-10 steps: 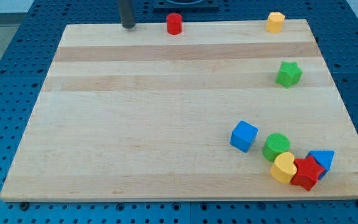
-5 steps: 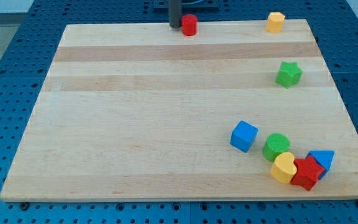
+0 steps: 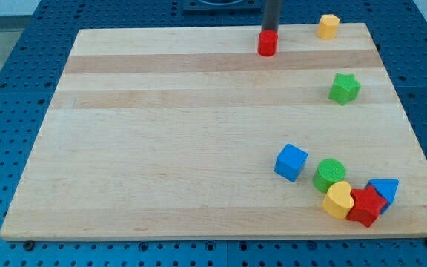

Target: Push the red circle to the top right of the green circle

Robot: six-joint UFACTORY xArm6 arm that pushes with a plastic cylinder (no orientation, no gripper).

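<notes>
My tip (image 3: 270, 31) touches the top edge of the red circle (image 3: 267, 44); the rod carries no jaws. The red circle sits near the board's (image 3: 161, 148) top edge, well above and left of the green circle (image 3: 329, 175).

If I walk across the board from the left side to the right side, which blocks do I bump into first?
Red circle → blue cube → green circle → red star → blue block.
</notes>
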